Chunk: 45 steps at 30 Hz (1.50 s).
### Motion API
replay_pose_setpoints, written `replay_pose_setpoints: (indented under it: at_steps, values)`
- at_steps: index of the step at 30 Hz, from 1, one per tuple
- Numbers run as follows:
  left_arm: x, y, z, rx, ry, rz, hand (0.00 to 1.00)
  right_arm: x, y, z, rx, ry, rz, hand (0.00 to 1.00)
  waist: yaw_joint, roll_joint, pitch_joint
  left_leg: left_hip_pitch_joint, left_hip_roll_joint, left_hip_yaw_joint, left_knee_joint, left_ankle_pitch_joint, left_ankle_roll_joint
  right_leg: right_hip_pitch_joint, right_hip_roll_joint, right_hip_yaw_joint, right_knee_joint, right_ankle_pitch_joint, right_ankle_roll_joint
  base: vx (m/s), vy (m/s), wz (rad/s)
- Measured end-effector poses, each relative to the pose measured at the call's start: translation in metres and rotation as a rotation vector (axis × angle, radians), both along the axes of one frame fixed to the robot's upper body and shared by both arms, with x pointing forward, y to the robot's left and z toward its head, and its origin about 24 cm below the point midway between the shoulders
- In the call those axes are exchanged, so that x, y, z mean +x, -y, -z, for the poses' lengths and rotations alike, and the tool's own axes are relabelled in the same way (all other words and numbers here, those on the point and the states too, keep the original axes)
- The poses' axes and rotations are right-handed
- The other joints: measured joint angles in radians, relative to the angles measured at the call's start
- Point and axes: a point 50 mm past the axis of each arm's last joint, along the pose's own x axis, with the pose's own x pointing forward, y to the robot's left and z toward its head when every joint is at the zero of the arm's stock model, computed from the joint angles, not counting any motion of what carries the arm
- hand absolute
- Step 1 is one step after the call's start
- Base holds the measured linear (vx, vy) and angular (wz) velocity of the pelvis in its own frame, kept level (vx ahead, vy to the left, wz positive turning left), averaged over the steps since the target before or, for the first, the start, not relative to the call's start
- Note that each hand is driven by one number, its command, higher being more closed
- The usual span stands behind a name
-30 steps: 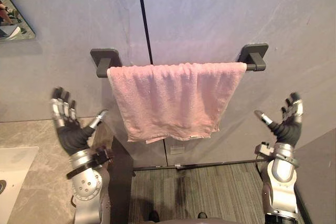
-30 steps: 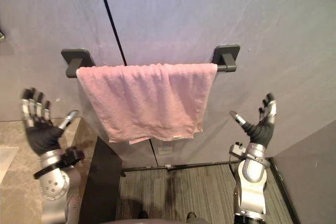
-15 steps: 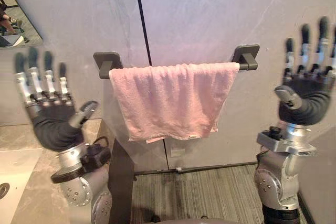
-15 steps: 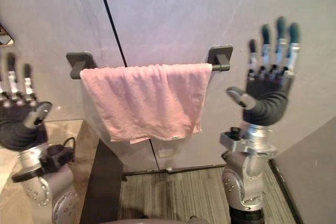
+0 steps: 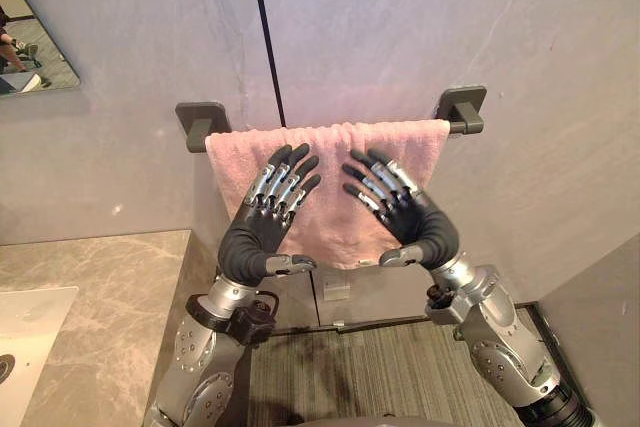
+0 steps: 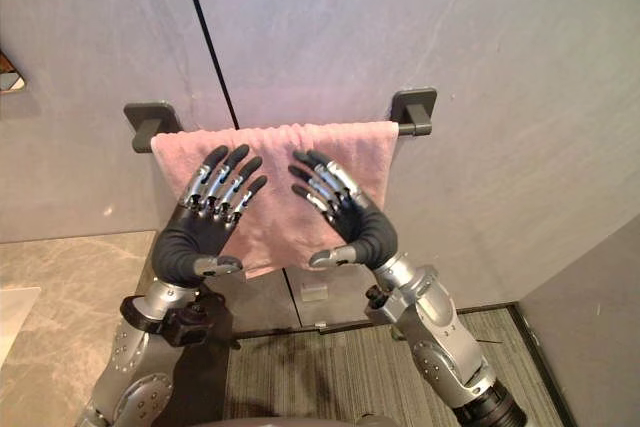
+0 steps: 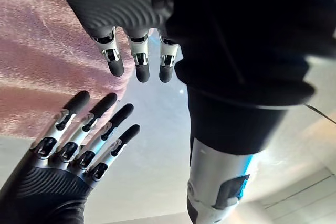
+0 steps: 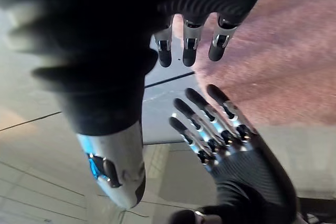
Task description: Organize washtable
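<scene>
A pink towel (image 5: 328, 142) hangs folded over a dark wall bar (image 5: 462, 112). Both hands are raised side by side in front of the towel's middle, backs toward me and fingers pointing up at the cloth. My left hand (image 5: 258, 237) is open with straight, spread fingers (image 7: 137, 61). My right hand (image 5: 420, 227) is open the same way, its fingers (image 8: 189, 40) just short of the towel (image 8: 273, 66). Whether the fingertips touch the cloth I cannot tell. Neither hand holds anything.
A beige stone counter (image 5: 100, 287) with a white basin (image 5: 25, 337) lies at the lower left. A mirror's corner (image 5: 30, 42) shows on the grey wall. Grey striped floor (image 5: 380, 377) lies below the towel.
Both hands have swung inward from wide apart at the sides to close together in front of the towel. The towel hangs as before.
</scene>
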Motion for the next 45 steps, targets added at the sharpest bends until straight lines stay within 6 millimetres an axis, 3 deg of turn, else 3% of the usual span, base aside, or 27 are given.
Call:
replay_pose_setpoints:
  at_steps: [7, 19, 25, 32, 45]
  values:
    - [0.006, 0.002, 0.029, 0.069, -0.125, 0.015, 0.00, 0.006, 0.004, 0.044, -0.171, -0.159, 0.009, 0.00, 0.001, -0.002, -0.012, -0.026, 0.000, 0.000, 0.000, 0.000, 0.000, -0.022, 0.000, 0.000, -0.002, 0.000, 0.000, 0.00, 0.000, 0.00]
    - [0.018, 0.006, 0.082, 0.212, -0.312, -0.060, 0.00, 0.018, 0.008, 0.099, -0.451, -0.269, 0.126, 0.00, 0.006, -0.003, -0.019, -0.074, 0.000, -0.015, 0.000, 0.001, 0.001, -0.054, 0.000, -0.016, -0.007, 0.000, 0.000, 0.02, -0.009, 0.03]
    - [0.023, 0.008, 0.095, 0.284, -0.344, -0.126, 0.00, 0.027, 0.001, 0.105, -0.513, -0.250, 0.166, 0.00, 0.008, -0.006, -0.022, -0.077, 0.000, -0.021, 0.000, 0.002, 0.002, -0.054, 0.000, -0.020, -0.006, -0.001, -0.002, 0.00, -0.002, 0.01]
    - [0.028, -0.004, 0.108, 0.317, -0.400, -0.245, 0.00, 0.036, 0.008, 0.104, -0.483, -0.266, 0.283, 0.00, 0.014, -0.013, -0.025, -0.080, 0.000, -0.026, 0.000, 0.003, 0.002, -0.055, 0.000, -0.025, -0.006, -0.002, -0.003, 0.00, -0.003, 0.01]
    - [0.033, -0.051, 0.112, 0.291, -0.453, -0.517, 0.00, 0.045, 0.060, 0.104, -0.330, -0.367, 0.620, 0.00, 0.024, -0.036, -0.026, -0.078, 0.000, -0.033, 0.000, 0.003, 0.002, -0.050, 0.000, -0.032, -0.006, -0.003, -0.003, 0.00, -0.001, 0.00]
